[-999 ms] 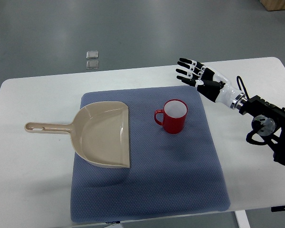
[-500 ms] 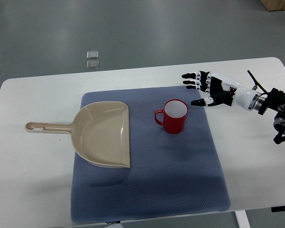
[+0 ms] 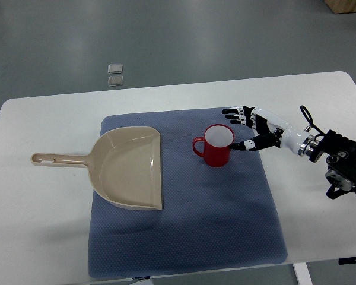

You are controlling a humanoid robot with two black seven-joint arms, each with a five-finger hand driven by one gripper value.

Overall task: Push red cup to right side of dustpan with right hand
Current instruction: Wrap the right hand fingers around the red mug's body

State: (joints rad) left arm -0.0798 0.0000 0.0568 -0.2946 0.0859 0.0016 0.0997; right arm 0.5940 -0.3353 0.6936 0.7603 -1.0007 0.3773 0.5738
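- The white desk (image 3: 41,237) fills most of the view, with grey floor beyond its far edge.
- A blue-grey mat (image 3: 225,225) lies across the middle of the desk; both task things rest on it.
- The beige dustpan (image 3: 127,169) sits on the mat's left part; its handle sticks out left over the bare desk, its open mouth faces right.
- The right hand (image 3: 249,127) reaches in from the picture's right edge; its fingers (image 3: 232,111) are spread and relaxed, grasping nothing; the thumb tip is just beside the cup's right wall, contact unclear.
- The red cup (image 3: 217,145) stands upright right of the dustpan, apart from it; handle toward the dustpan.
- 2 small square tiles (image 3: 115,75) lie on the floor.
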